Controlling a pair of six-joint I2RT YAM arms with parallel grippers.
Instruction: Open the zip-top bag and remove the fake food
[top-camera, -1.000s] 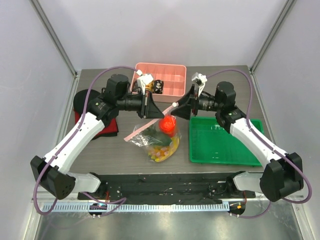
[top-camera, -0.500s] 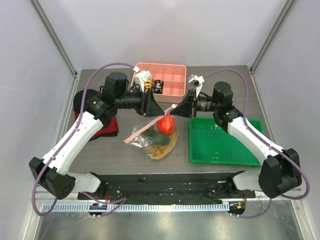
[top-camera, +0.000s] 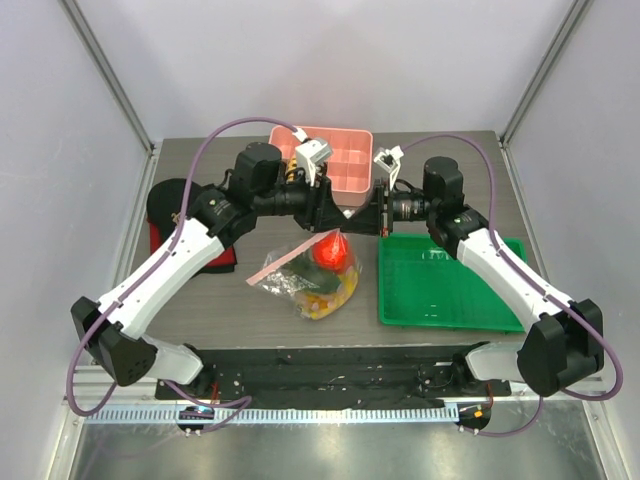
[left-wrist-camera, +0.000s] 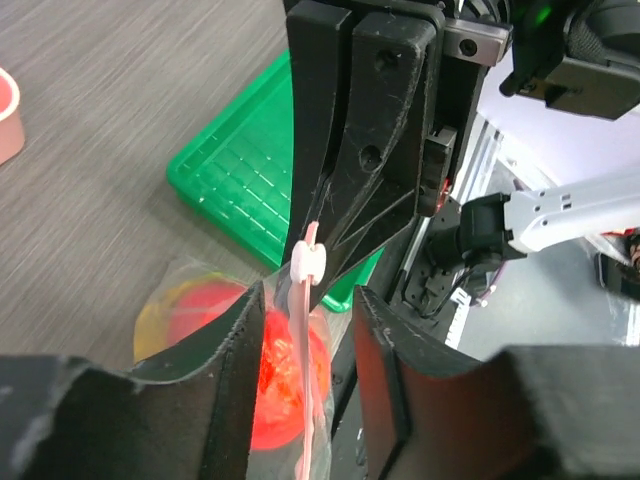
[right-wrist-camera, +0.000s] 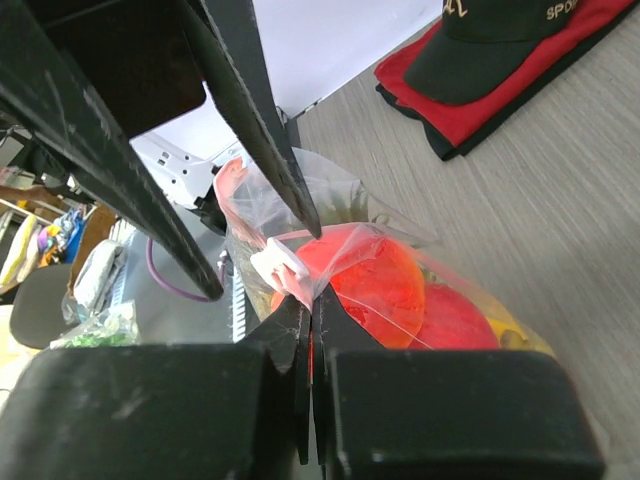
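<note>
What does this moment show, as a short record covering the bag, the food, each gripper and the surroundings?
bag: zip-top bag held up above the table, zip edge raised between the arms
contents: fake food inside the bag
right gripper: shut on the bag's zip edge, beside the white slider
left gripper: open, zip strip between its fingers
nearby: green tray right of the bag; pink box behind

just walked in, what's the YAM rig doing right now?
Both arms meet over the zip-top bag at mid-table. The right tool is shut on the bag's top edge, next to the white slider. The left tool is open, its fingers either side of the pink zip strip, not clamping it. The fake food is inside the bag; nothing is out yet. I cannot tell whether the zip is open. The green tray sits just right of the bag.
</note>
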